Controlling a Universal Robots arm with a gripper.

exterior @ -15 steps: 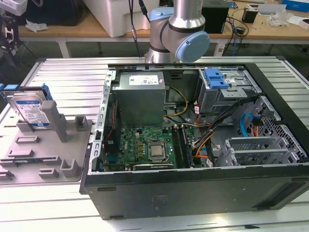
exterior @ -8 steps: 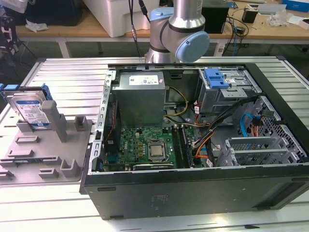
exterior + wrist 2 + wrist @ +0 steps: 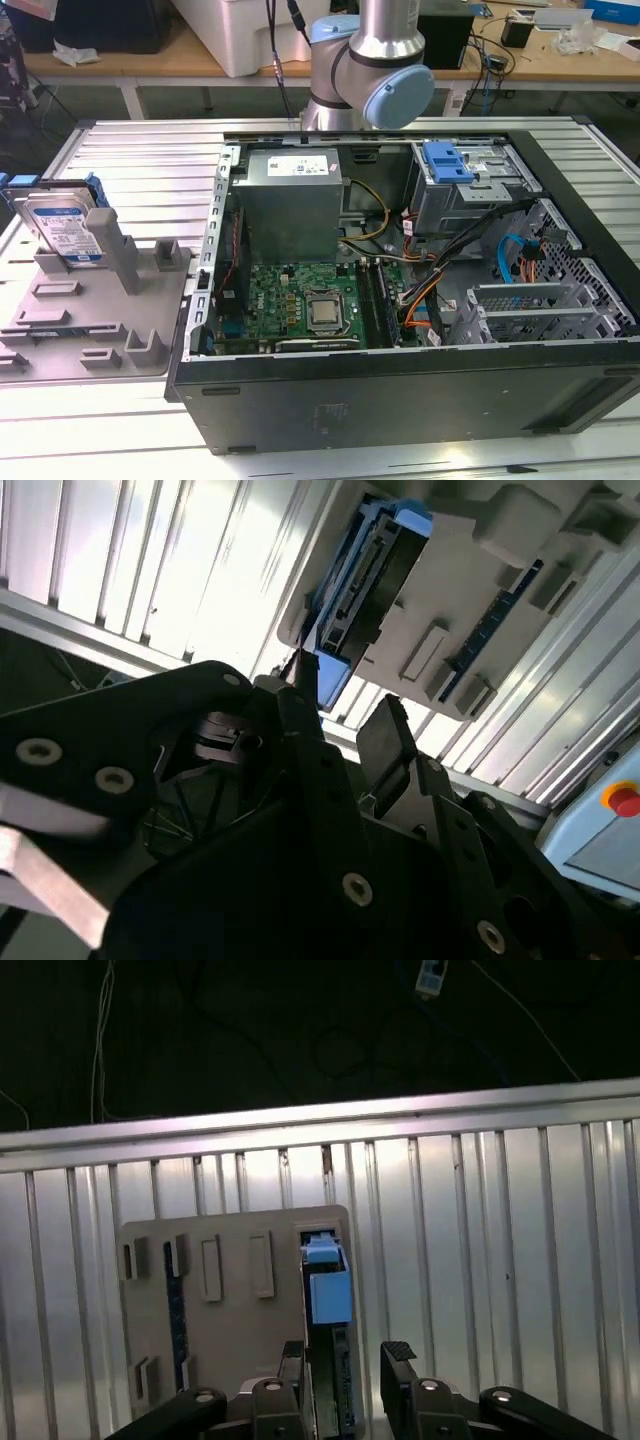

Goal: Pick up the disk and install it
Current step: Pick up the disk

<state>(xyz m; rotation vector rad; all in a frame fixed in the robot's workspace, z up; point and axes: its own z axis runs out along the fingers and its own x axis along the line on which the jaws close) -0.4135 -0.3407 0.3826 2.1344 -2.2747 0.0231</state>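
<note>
At the exterior view's left, the disk [image 3: 60, 228] stands on edge, label facing outward, in a slot of the grey fixture [image 3: 100, 310]. The fixture rests on the slatted table [image 3: 150, 160]. To the right lies the open computer case [image 3: 400, 400], with the power supply [image 3: 290, 205] above the motherboard [image 3: 300, 305]. The arm [image 3: 370, 60] rises behind the case at upper centre. Toward the exterior view's right, the drive cage [image 3: 470, 200] carries a blue latch [image 3: 447, 162]. In the first wrist view the gripper [image 3: 345, 1355] is partly open and holds nothing. Its fingers [image 3: 398, 1362] frame the disk, seen edge-on and well apart from them.
</note>
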